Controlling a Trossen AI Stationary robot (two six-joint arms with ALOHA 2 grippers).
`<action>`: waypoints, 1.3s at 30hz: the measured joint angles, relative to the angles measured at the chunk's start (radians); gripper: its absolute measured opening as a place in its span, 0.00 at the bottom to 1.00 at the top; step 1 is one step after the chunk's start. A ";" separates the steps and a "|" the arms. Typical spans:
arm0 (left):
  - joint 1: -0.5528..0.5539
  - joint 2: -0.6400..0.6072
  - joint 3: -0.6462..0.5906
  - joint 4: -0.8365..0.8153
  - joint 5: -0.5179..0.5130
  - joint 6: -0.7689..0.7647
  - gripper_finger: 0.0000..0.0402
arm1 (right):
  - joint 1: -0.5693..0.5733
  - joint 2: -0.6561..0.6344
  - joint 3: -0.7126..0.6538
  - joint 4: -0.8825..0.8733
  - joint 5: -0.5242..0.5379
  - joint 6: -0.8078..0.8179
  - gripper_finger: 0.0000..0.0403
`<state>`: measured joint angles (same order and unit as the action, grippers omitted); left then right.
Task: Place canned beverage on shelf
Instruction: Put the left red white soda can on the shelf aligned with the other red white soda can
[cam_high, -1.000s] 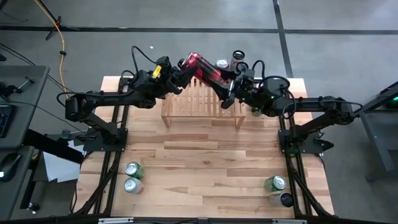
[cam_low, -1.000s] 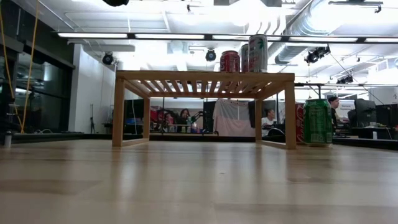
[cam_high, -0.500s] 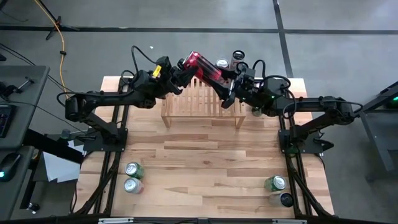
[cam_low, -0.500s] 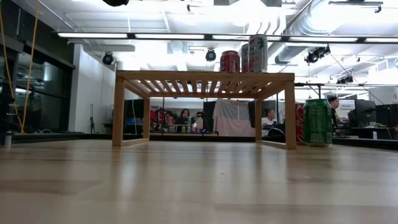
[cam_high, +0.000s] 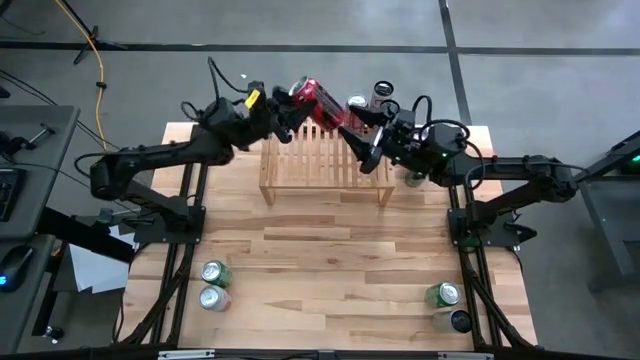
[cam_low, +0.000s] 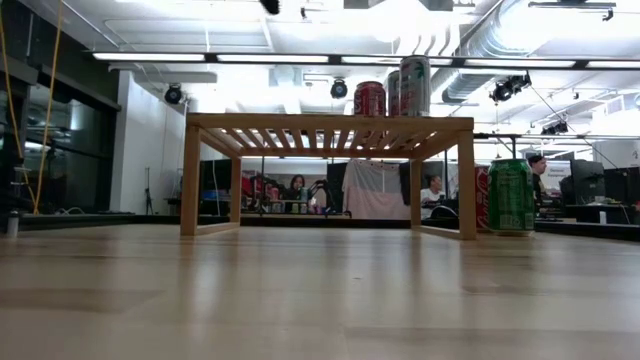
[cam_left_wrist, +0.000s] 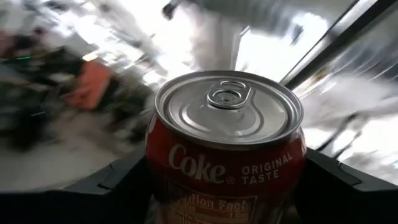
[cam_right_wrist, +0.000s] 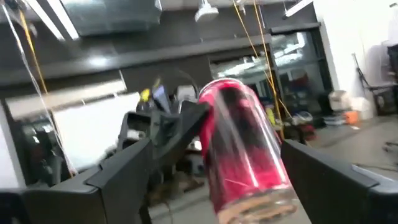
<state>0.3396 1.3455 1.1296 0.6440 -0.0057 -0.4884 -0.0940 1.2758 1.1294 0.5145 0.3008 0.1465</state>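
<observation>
The left pincer (cam_high: 291, 103) grips the red can (cam_high: 322, 101) over the shelf (cam_high: 325, 160); the right pincer (cam_high: 362, 135), spread beside it, could knock it loose.

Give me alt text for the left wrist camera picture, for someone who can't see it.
A red Coke can fills the view, silver top and pull tab facing the camera, held between the left gripper's two dark fingers. Behind it the room is a bright blur.
</observation>
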 joint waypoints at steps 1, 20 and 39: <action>0.003 -0.021 0.005 -0.082 -0.014 0.030 0.71 | 0.000 -0.010 0.000 -0.031 0.011 -0.011 0.85; -0.185 -0.088 0.115 -0.886 -0.025 0.665 0.71 | -0.002 -0.074 -0.002 -0.294 -0.005 -0.076 0.85; -0.029 -0.081 0.117 -0.032 1.231 -0.398 0.71 | -0.036 -0.074 -0.002 -0.309 -0.471 0.126 0.85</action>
<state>0.3102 1.2644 1.2465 0.6117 1.2255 -0.8864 -0.1303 1.2022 1.1275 0.2058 -0.1701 0.2726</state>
